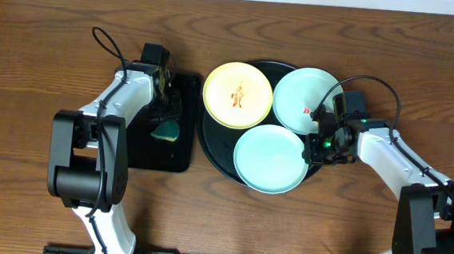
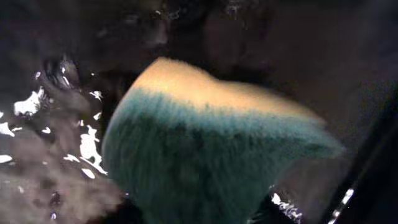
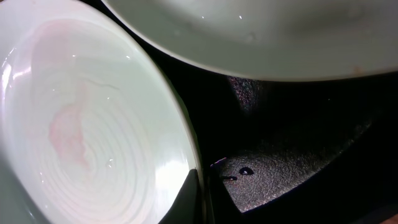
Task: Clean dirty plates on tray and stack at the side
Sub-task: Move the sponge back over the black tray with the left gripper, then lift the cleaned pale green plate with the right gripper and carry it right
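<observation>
Left arm is folded up and over the small rectangular tray point(image 1: 149, 150), left gripper point(image 1: 164, 111) pointing down at a teal-and-yellow sponge point(image 1: 165, 129) that fills its wrist view, with the fingers out of sight, so whether it is clamped I cannot tell. Over on the right, the arm stretches in low and the right gripper point(image 1: 319, 145) sits at the rim of the near mint plate point(image 1: 269, 158), grip not clear either. All three plates are on the round black tray point(image 1: 216, 141): the yellow plate point(image 1: 237, 94) streaked orange, the far mint plate point(image 1: 305, 100) with a red smear.
</observation>
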Robot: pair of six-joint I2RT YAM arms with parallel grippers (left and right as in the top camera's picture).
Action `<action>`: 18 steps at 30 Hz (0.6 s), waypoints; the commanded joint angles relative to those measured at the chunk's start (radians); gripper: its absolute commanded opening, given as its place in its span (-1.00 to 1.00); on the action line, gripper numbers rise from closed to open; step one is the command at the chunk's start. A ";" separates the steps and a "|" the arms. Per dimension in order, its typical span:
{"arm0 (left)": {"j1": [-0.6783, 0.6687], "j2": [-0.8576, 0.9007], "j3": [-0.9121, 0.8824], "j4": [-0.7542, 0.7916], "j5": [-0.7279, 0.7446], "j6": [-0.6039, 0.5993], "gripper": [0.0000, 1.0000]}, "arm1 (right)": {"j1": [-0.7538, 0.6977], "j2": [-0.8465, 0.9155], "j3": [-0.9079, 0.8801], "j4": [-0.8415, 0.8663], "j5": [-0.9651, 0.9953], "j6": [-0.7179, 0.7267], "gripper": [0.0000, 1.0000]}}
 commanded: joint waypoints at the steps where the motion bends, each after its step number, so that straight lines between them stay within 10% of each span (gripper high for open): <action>1: 0.004 0.008 -0.006 -0.017 -0.009 0.010 0.40 | 0.001 0.006 0.015 0.000 -0.067 -0.018 -0.98; 18: 0.004 0.008 -0.006 -0.035 -0.009 0.010 0.43 | 0.093 -0.266 0.017 0.044 0.288 -0.061 -0.98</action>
